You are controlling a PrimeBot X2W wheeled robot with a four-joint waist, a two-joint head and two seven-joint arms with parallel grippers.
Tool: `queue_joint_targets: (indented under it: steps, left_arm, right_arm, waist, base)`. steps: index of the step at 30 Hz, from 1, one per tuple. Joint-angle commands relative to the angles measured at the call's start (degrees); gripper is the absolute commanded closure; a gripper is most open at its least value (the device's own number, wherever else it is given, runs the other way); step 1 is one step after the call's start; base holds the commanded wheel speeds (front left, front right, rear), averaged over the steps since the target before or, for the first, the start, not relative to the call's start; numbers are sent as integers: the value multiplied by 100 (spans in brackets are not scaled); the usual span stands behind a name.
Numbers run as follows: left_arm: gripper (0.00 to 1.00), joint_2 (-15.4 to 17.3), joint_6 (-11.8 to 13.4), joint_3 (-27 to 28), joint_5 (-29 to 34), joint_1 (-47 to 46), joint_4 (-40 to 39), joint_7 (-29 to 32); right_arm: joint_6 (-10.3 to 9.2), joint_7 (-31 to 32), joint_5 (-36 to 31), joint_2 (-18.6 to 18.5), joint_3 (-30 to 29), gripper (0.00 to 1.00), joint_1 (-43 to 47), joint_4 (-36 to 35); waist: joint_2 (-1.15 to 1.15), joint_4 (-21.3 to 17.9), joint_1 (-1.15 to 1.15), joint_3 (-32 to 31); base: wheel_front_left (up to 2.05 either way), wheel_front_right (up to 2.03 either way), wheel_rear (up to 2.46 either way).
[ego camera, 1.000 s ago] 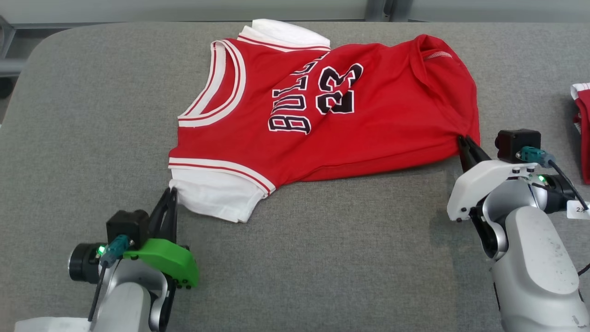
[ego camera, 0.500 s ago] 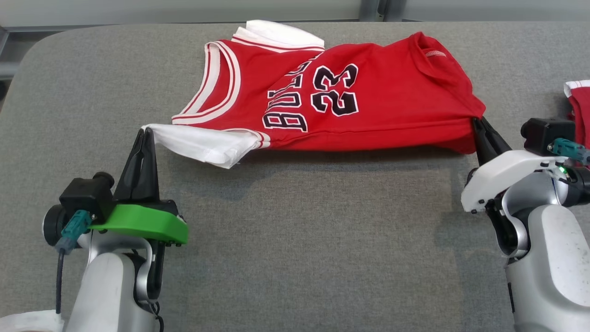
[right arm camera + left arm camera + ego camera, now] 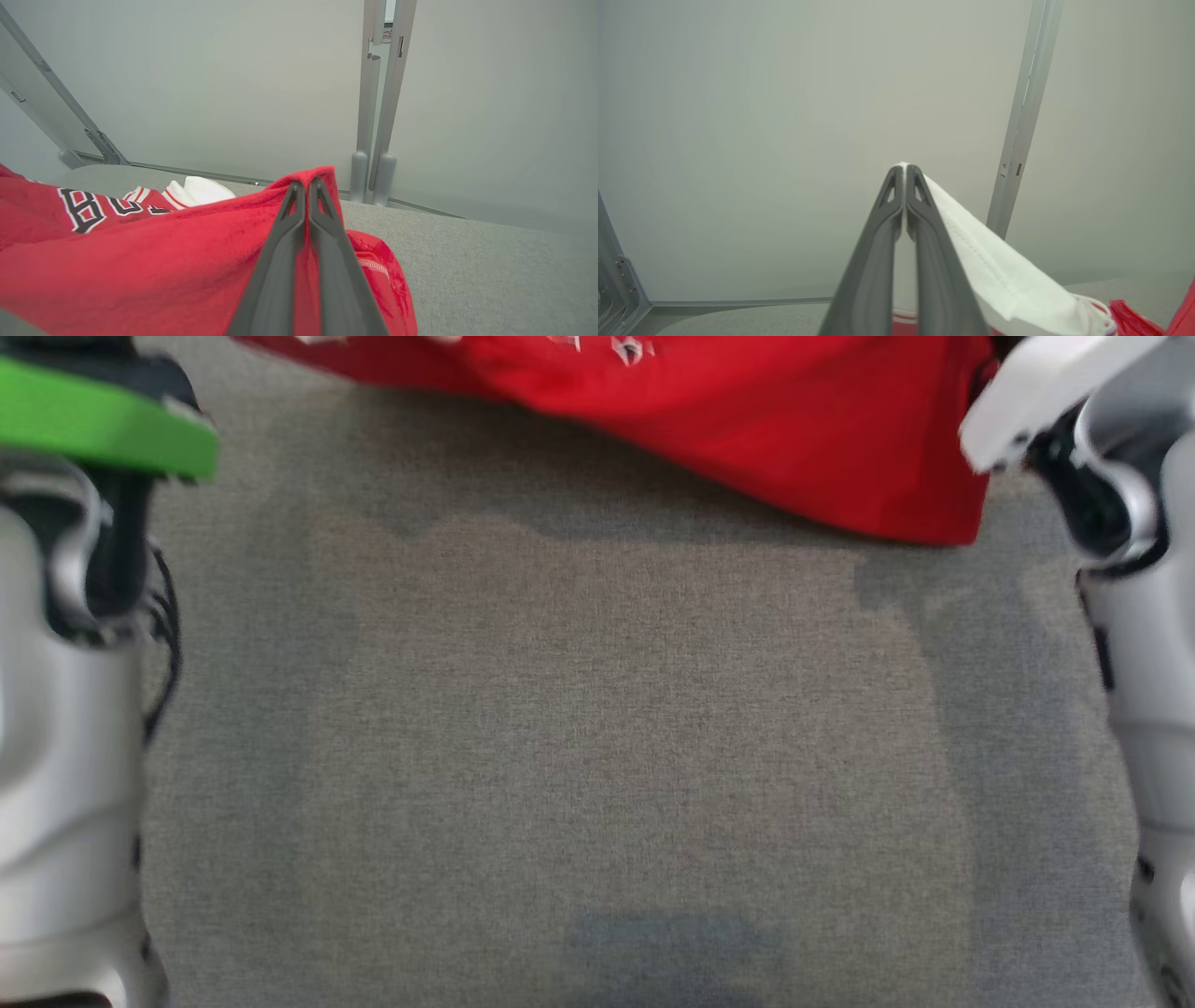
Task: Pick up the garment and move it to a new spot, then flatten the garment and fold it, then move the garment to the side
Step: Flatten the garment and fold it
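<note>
The red garment [image 3: 747, 439] hangs stretched between the two grippers along the top of the head view. Its lower edge sags over the grey table [image 3: 597, 728] and throws a shadow on the cloth surface. That view is blurred, and the white marks near the garment's upper edge cannot be read there. In the left wrist view the left gripper [image 3: 904, 169] is fully closed, its fingertips pinching the corner of a white sleeve [image 3: 994, 266] with a stitched hem. The sleeve drapes down to the right toward red-and-white trim. In the right wrist view the right gripper [image 3: 306, 184] is likewise closed tight, pinching a fold of the red fabric at its tips. The cloth falls away to the left and partly rests on the table. On that side, black lettering [image 3: 81, 210] outlined in white shows a clear "B" and "U". The following letters are creased and partly hidden, so the rest cannot be read. A second white sleeve [image 3: 205, 190] peeks out beyond the red fabric.
</note>
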Motion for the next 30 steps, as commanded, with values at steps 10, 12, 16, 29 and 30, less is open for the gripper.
queue_joint_targets:
  steps: [10, 12, 16, 29, 30]
  left_arm:
    - [100, 474, -55, -65, -132, -3302, 450, 380]
    - [100, 609, -49, -55, -34, -3846, 520, 385]
    - [100, 742, 30, 5, 174, -4601, 727, 39]
    - [100, 625, 183, -24, 507, -4905, 1277, -1314]
    - [100, 597, 197, -37, 541, -4853, 1255, -1346]
  right_arm:
    - [-3, -27, -161, -295, 381, 100, -2826, 598]
    - [-3, -289, -331, -200, 290, 100, -3293, 793]
    - [-3, -1069, -907, -83, 13, 100, -4020, 1240]
    - [-6, -3378, -2762, 361, -1153, 100, -4660, 1746]
    - [-6, -3393, -2823, 409, -1186, 100, -4641, 1740]
  waist:
    - [0, -644, -1, 2306]
    - [0, -791, -1, 2518]
    - [0, -953, -1, 2710]
    - [0, -1015, -1, 2181]
    - [0, -1000, -1, 2123]
  base:
    - [0, 0, 0]
    - [0, 0, 0]
    - [0, 0, 0]
    - [0, 0, 0]
    - [0, 0, 0]
